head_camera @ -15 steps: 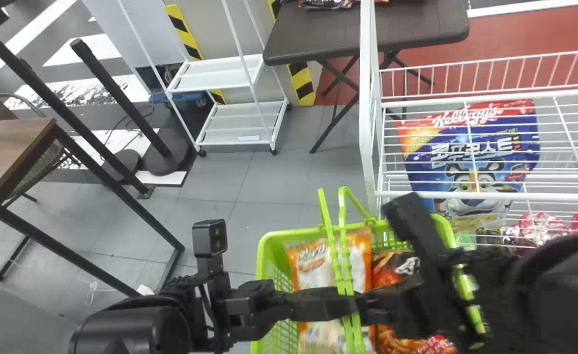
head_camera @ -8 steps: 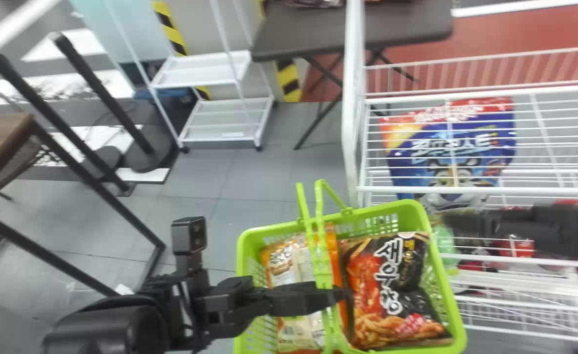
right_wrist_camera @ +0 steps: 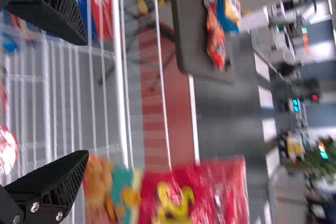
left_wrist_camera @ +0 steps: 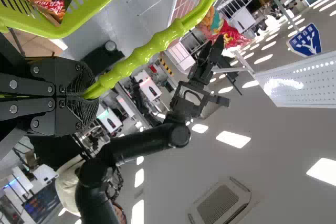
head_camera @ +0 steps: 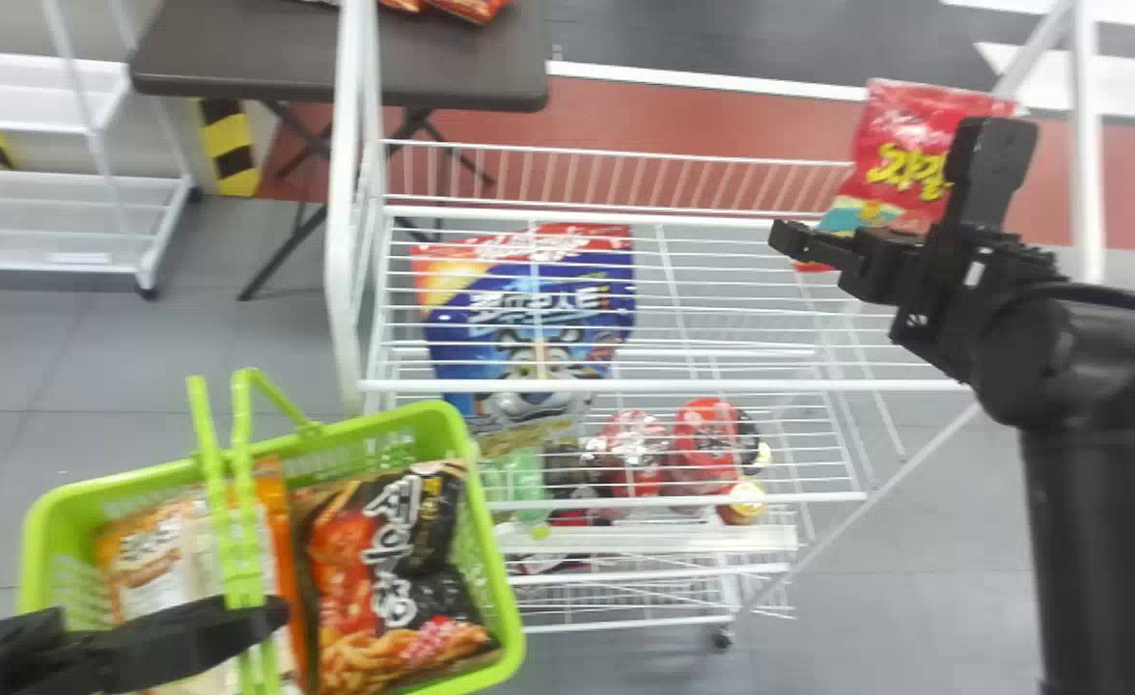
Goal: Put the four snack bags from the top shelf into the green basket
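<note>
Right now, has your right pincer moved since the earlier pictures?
Yes: against the white rack, the right pincer went right, from over the green basket to near the red snack bag.

The left claw (head_camera: 273, 612) is closed tight, the right claw (head_camera: 786, 239) parted wide on a bent arm (head_camera: 1098, 463).

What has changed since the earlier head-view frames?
The right gripper has moved from over the basket rightward to the red snack bag, its fingers open. The head view has swung right, bringing that bag in. The left gripper still holds the basket's handle; the black-and-red bag stays inside.
</note>
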